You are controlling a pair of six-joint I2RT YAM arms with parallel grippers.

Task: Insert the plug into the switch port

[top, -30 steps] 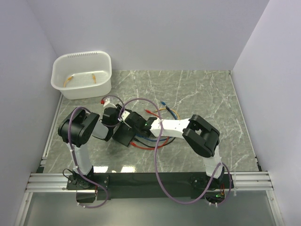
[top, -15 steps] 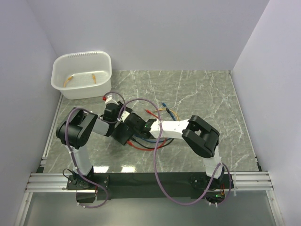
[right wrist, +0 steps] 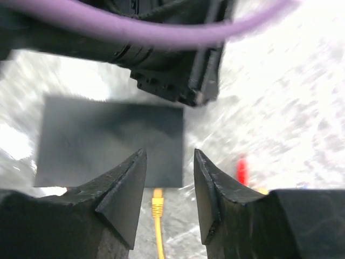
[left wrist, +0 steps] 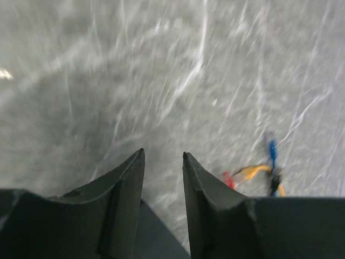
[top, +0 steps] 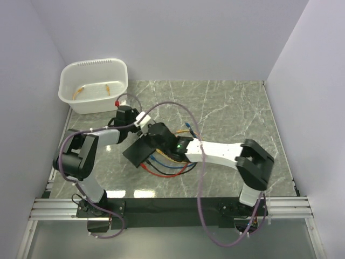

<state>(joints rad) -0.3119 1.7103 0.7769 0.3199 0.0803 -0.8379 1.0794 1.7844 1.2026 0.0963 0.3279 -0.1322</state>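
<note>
Switch (right wrist: 108, 137) lies flat on the marble table (top: 232, 108), left of centre, right under your right gripper (right wrist: 170, 154); its jaws are parted, nothing between them; yellow plug (right wrist: 157, 204) meets the switch's edge, seated or not you can't tell; your left gripper (left wrist: 163, 156) hangs close by, jaws slightly apart, empty; cables (top: 161, 174) loop beneath the right arm.

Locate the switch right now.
Top view: the switch lies left of table centre, beside the left gripper, loose cables at its right. Right wrist view: directly ahead of the right gripper.
</note>
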